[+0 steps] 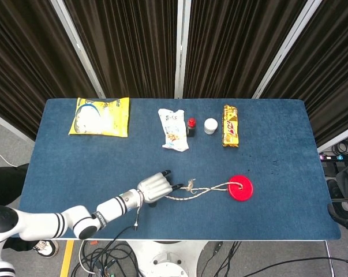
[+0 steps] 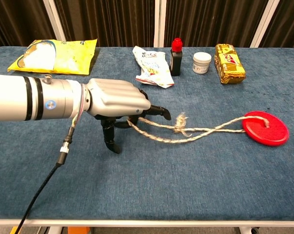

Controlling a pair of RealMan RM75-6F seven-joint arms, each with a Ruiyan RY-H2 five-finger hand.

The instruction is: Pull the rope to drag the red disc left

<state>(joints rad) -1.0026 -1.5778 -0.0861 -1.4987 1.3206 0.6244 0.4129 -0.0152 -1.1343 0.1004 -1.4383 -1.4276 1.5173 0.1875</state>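
The red disc [image 1: 240, 188] [image 2: 264, 127] lies flat on the blue table, right of centre. A twisted pale rope [image 1: 199, 191] [image 2: 190, 129] with a knot runs from the disc's middle leftward as a loop. My left hand [image 1: 153, 188] [image 2: 118, 101] sits at the rope's left end with its fingers curled around the loop, thumb pointing down at the cloth. My right hand is at the right edge of the view, beyond the table.
Along the back of the table [image 2: 195, 185] lie a yellow snack bag [image 1: 101, 116], a white packet [image 1: 174, 129], a small red-capped dark bottle [image 1: 191, 126], a white jar [image 1: 210, 126] and a gold-wrapped bar [image 1: 231, 125]. A cable hangs from my left forearm.
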